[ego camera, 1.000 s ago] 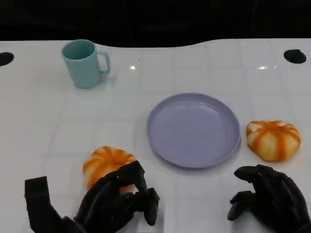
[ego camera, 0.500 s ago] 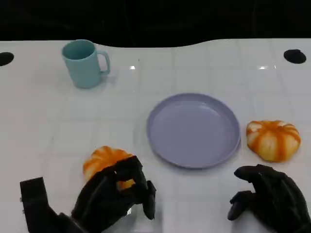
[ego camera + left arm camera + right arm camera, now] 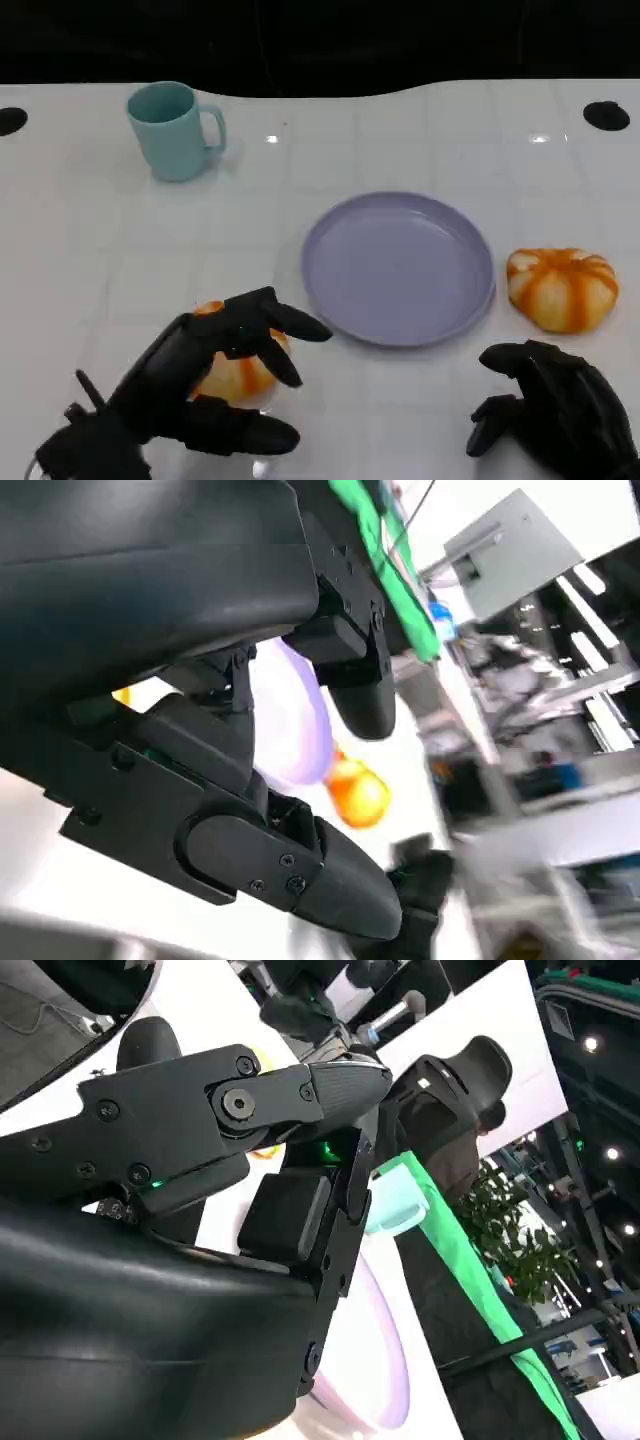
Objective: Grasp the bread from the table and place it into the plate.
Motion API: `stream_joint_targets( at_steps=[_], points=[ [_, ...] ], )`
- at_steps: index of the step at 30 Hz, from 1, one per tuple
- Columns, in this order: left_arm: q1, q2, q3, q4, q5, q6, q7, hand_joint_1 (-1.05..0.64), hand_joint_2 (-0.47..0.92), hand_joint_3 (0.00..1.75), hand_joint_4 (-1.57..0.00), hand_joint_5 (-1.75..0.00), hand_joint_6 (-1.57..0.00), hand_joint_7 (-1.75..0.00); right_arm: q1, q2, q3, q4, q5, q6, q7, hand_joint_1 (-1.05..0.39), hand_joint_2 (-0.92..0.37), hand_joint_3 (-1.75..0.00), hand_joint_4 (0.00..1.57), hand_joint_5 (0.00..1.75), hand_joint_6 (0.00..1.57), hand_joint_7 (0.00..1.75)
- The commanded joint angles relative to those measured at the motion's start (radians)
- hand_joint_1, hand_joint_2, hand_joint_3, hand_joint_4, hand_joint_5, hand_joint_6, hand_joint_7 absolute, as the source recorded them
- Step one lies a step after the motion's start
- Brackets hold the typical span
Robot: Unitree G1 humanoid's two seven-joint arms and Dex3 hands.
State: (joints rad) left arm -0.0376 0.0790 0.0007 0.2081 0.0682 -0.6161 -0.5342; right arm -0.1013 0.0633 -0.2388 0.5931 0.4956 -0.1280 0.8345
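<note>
Two orange-and-white striped bread rolls lie on the white table. One bread is at the front left, with my left hand reaching over it: the fingers spread across its top and the thumb is held above the table in front of it. The roll is still resting on the table. The second bread lies right of the purple plate, which holds nothing. My right hand rests in front of that roll, fingers curled in on nothing. The left wrist view shows the plate and the far bread.
A teal mug stands at the back left, well away from both hands. Two dark round holes sit near the table's far corners, and the far edge runs into darkness. The mug also appears in the right wrist view.
My left hand has uncurled and moved forward over the front-left bread, its fingers now spread across the roll. The right hand, the plate and the other roll have stayed put.
</note>
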Motion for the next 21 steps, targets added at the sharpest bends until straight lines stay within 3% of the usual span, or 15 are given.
stream_joint_targets(
  at_steps=[1,12,21],
  points=[
    [0.028,0.081,0.005,-0.075,0.171,-0.036,0.135,-1.05,0.92,0.06,-0.29,-1.09,-0.22,-0.56,0.014,-0.012,-0.003,-0.022,0.005,0.004,-0.011,-0.58,-0.92,-0.15,1.57,0.57,1.57,0.22],
    [0.06,0.198,-0.025,-0.236,0.652,0.057,0.461,-1.05,0.92,0.19,-0.08,-1.06,-0.18,-0.49,0.017,-0.011,0.002,-0.026,0.006,0.003,-0.012,-0.59,-0.92,-0.15,1.57,0.57,1.57,0.23],
    [0.01,0.261,-0.126,-0.227,0.911,0.237,0.597,-1.05,0.92,0.2,-0.08,-1.08,-0.17,-0.5,0.019,-0.007,0.005,-0.035,0.001,0.003,-0.031,-0.6,-0.92,-0.13,1.57,0.59,1.57,0.25]
  ],
)
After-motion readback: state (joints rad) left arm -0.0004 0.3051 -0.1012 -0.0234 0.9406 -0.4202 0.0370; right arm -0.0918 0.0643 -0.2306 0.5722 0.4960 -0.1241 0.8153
